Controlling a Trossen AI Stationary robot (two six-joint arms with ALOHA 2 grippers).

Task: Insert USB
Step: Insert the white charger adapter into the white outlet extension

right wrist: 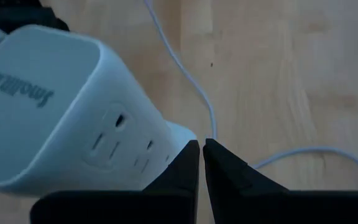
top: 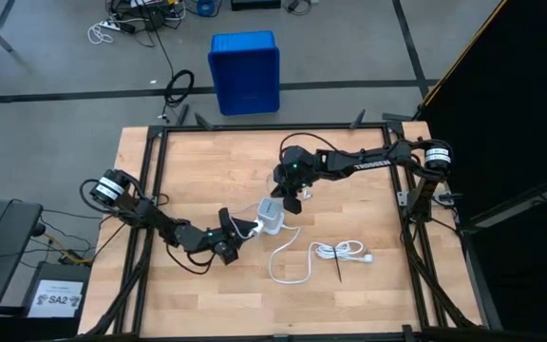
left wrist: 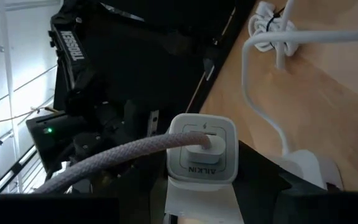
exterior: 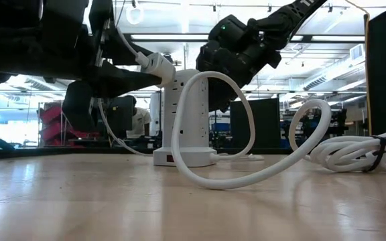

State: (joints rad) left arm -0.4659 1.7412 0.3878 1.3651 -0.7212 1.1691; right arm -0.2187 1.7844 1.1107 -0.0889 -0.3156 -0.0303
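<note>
The USB (left wrist: 104, 158) is a whitish braided cable. Its plug (left wrist: 201, 142) sits in the port of a small white charger block (left wrist: 201, 158), which sticks out of the side of the upright white power tower (top: 272, 218) (exterior: 189, 114). My left gripper (top: 234, 236) (left wrist: 194, 193) is open at the tower's left, with its fingers on either side of the block. My right gripper (top: 288, 198) (right wrist: 202, 152) is shut and points down just beyond the tower's far side (right wrist: 61, 106). A slack stretch of the thin cable (right wrist: 191, 81) lies on the wood. My left gripper: one finger (left wrist: 260, 168) lies right beside the charger block's edge, and I cannot tell whether it touches; the plug itself shows free of the fingers. My right gripper: its shut fingertips stand close to the tower's lower side (right wrist: 179, 134), and I cannot tell whether they touch it.
The tower's thick white cord (exterior: 246, 134) loops over the table to a bundle held by a black tie (top: 338, 252) (exterior: 354, 150), right of the tower. A blue bin (top: 245, 71) stands on the floor past the far edge. Bare wood lies near and left.
</note>
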